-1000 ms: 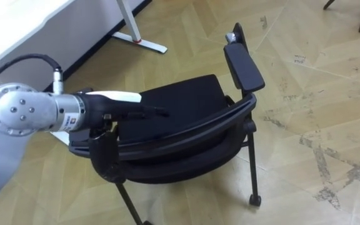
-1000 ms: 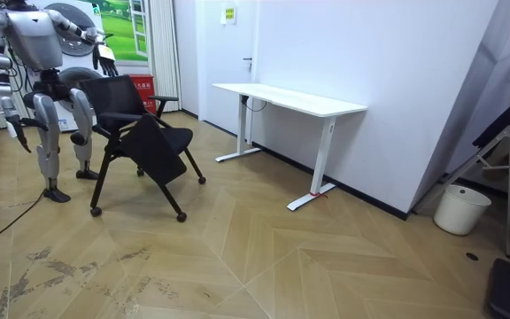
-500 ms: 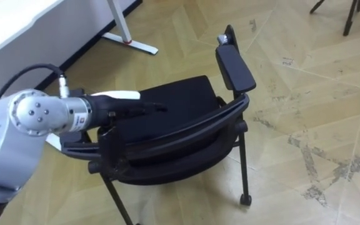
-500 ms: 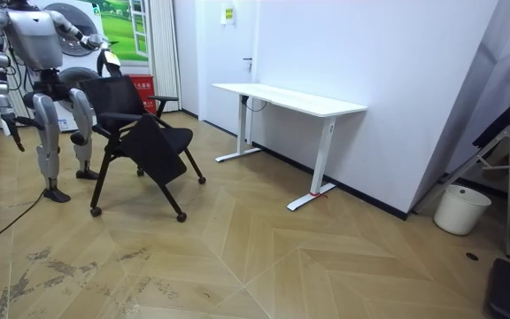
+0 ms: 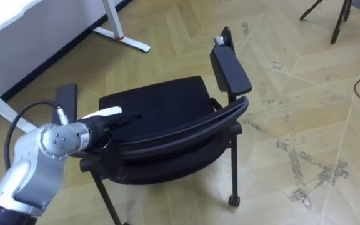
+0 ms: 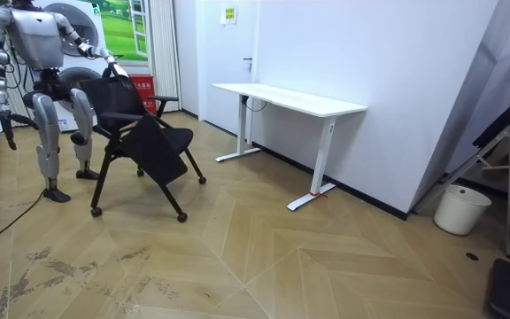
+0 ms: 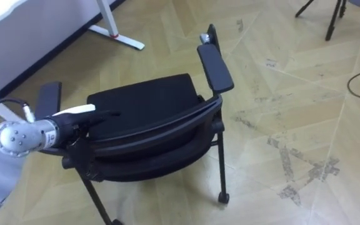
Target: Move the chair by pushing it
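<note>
The chair (image 5: pixel 161 103) stands on the wooden floor (image 5: pixel 292 94) directly in front of the robot, with its curved backrest (image 5: pixel 186 132) nearest the robot and its seat facing away, towards the white desk (image 6: pixel 290 99). In the eye views the left arm comes in from the lower left, and the left hand (image 5: pixel 114 119) lies over the left end of the backrest, just inside the chair's left armrest (image 5: pixel 65 100). Its fingers (image 5: pixel 130 116) are stretched out nearly straight, pointing across the seat towards the right armrest (image 5: pixel 230 65), and they close around nothing. The hand looks to be at the top edge of the backrest, but the views do not settle whether it actually presses on it.

In the room view the robot stands upright at the room view's left, behind the chair (image 6: pixel 144 133), with its left arm reaching forward to the top of the backrest. The right hand (image 6: pixel 8 137) hangs low at the robot's side, well apart from the chair, and its fingers are too small to read. The desk stands against the wall beyond the chair, and a white bucket (image 6: pixel 461 209) sits on the floor far off at the room view's right.
</note>
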Tool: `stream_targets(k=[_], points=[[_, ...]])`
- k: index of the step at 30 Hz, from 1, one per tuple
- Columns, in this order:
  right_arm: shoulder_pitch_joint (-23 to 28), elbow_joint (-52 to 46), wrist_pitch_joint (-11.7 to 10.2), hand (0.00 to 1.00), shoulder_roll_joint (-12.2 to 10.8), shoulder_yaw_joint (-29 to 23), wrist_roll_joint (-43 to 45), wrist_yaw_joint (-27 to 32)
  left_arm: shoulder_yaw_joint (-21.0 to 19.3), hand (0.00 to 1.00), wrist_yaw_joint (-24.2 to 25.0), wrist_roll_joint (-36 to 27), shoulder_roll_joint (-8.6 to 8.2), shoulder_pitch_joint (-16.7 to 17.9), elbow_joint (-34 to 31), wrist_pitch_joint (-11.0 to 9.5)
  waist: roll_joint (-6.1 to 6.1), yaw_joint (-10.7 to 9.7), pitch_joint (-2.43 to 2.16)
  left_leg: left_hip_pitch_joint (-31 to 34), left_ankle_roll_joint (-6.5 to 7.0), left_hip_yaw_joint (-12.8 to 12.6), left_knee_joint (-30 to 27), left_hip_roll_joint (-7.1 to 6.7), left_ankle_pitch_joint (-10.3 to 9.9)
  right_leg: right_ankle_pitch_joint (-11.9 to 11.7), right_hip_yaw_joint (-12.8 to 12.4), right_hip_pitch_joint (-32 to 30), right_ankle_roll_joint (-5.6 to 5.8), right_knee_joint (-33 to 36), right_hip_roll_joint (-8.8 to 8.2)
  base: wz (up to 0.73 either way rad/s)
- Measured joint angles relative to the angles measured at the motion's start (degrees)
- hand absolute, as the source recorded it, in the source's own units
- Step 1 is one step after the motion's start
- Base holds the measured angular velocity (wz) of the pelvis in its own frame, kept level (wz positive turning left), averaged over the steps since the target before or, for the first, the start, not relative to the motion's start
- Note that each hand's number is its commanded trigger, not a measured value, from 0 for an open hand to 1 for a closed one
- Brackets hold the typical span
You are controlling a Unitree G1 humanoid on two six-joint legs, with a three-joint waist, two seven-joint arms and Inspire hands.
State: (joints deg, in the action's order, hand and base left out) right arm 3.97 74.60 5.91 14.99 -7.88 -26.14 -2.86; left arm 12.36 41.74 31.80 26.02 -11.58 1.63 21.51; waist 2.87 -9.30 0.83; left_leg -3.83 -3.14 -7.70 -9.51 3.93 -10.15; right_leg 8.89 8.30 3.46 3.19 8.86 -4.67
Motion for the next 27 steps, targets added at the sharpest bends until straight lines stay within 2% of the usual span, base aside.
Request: stream_targets(k=[2,6,8,9,10,15,22,27], points=[[0.1,-1.0,0.5,0.0,-0.5,0.1,0.2,1.2,0.2,0.0,-1.7,0.0,-1.3,-1.5,4.8,-1.1,0.24,-0.3,-0.14,-0.9,0.0,-0.1,0.0,-0.07,0.0,0.1,-0.5,0.9,0.12,-0.1,0.02,-0.02],[-0.3,-1.5,0.5,0.0,-0.8,0.1,0.8,1.6,0.1,0.0,-3.8,0.4,-2.29,-2.9,9.4,-1.8,0.24,-1.6,-0.14,-1.8,0.05,-0.2,-0.1,-0.06,0.0,0.3,-0.6,1.4,0.18,0.0,0.03,-0.01],[-0.2,-1.6,0.7,0.0,-0.8,0.1,1.0,2.3,0.0,0.0,-4.6,0.5,-2.48,-3.1,10.4,-1.9,0.24,-1.5,-0.14,-2.0,0.05,-0.6,-0.1,-0.05,0.0,0.7,-1.2,1.3,0.8,0.3,0.08,-0.13],[-0.1,-1.7,1.4,0.0,-0.8,0.0,1.0,2.9,-0.1,0.62,-4.9,0.5,-2.54,-3.1,10.5,-1.8,0.22,-1.5,-0.14,-2.3,0.05,-1.1,0.0,-0.05,0.0,0.7,-1.9,0.9,0.84,0.8,0.1,-0.19],[0.0,-1.7,1.9,0.0,-0.8,-0.1,1.3,3.2,-0.5,1.0,-5.1,1.0,-2.65,-2.6,10.4,-1.8,0.19,-1.6,-0.16,-2.4,0.06,-1.4,0.1,-0.05,0.0,0.8,-2.2,0.8,0.85,1.1,0.1,-0.18],[0.4,-1.9,3.5,0.0,-0.8,-0.3,1.5,3.4,-1.0,1.0,-4.7,2.9,-2.69,-1.8,10.2,-1.7,0.16,-2.7,-0.17,-2.7,0.06,-1.7,0.2,-0.06,0.0,0.9,-2.7,0.7,0.58,1.9,0.1,-0.02],[0.5,-3.2,3.7,0.0,-0.8,-1.3,1.5,3.3,-0.6,1.0,-4.7,8.3,-2.77,1.7,6.1,-1.9,0.13,-3.7,-0.15,-3.7,0.1,-1.7,0.7,-0.06,0.0,1.0,-2.7,1.5,0.54,1.8,0.14,0.0],[0.5,-3.5,3.7,0.0,-0.9,-1.3,0.9,2.7,-0.2,1.0,-8.9,11.3,-3.84,3.9,4.0,-2.1,0.05,-3.4,-0.16,-3.8,0.2,-1.6,0.9,-0.05,-0.1,0.9,-2.7,1.5,0.49,1.8,0.23,0.0]])
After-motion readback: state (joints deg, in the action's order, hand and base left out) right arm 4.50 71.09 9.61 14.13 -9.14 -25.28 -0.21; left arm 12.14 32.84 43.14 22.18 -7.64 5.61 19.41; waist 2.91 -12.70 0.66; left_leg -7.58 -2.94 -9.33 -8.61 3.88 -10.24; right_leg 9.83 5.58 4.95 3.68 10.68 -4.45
